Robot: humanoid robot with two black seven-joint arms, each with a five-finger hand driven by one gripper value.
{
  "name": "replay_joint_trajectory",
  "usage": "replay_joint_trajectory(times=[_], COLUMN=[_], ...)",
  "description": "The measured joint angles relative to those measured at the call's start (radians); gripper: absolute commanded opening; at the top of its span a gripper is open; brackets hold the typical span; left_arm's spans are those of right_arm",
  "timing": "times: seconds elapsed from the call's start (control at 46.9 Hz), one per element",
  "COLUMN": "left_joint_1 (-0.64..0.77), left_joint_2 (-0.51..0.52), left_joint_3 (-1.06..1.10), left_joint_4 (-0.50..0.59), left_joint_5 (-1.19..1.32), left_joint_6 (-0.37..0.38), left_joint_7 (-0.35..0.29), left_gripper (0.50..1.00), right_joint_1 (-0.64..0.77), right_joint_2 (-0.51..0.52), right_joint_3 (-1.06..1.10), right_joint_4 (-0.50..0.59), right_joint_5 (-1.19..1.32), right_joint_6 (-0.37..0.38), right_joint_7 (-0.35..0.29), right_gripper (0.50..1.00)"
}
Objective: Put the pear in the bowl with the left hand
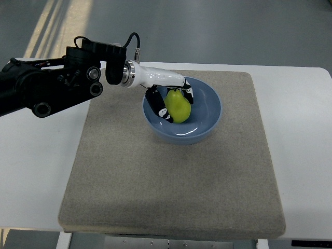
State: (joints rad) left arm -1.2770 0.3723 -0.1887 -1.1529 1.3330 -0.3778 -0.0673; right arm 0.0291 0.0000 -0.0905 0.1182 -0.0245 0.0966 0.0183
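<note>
The near edge of the beige mat [171, 197] lies closest to the viewer, its coarse woven surface bare from there up to the middle; the mat covers most of a white table [303, 155], whose top shows as strips on the left and right and as a thin band at the far side; beyond the table is a grey floor [218, 31] with pale streaks of light at the upper left. On the far half of the mat stands a light blue bowl [207, 111], round and glossy, with a soft highlight near its front wall. The left arm [46, 85] comes in from the left edge, black and jointed, with a cable looping over its wrist and a white forearm section reaching over the bowl's left rim. The left hand [170, 98], with black-and-white fingers, is inside the bowl, curled around a yellow-green pear [179, 107]; fingers show on both the left and the far side of the fruit, so it is grasping the pear. The pear stands roughly upright, stem end away from the viewer, in the left part of the bowl; whether it touches the bowl's floor cannot be told. No writing or brand mark can be read anywhere.
</note>
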Motion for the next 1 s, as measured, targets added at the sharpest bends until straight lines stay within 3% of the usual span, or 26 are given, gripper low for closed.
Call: replay_joint_trajectory(times=[0.064, 0.107, 0.491, 1.003], left_joint_1=[0.001, 0.001, 0.013, 0.035], left_joint_2=[-0.003, -0.005, 0.011, 0.16], left_joint_3=[-0.002, -0.003, -0.019, -0.217], left_joint_4=[0.001, 0.001, 0.0, 0.16], left_joint_5=[0.0, -0.001, -0.056, -0.793], left_joint_6=[0.0, 0.001, 0.0, 0.0], left_joint_7=[0.0, 0.0, 0.001, 0.008], left_gripper=[0.951, 0.99, 0.994, 0.994], right_joint_1=[0.0, 0.0, 0.0, 0.0], right_joint_2=[0.0, 0.0, 0.0, 0.0], right_joint_3=[0.0, 0.0, 0.001, 0.0], right_joint_4=[0.0, 0.0, 0.0, 0.0], right_joint_5=[0.0, 0.0, 0.0, 0.0], right_joint_6=[0.0, 0.0, 0.0, 0.0], right_joint_7=[0.0, 0.0, 0.0, 0.0], right_gripper=[0.926, 0.924, 0.924, 0.926])
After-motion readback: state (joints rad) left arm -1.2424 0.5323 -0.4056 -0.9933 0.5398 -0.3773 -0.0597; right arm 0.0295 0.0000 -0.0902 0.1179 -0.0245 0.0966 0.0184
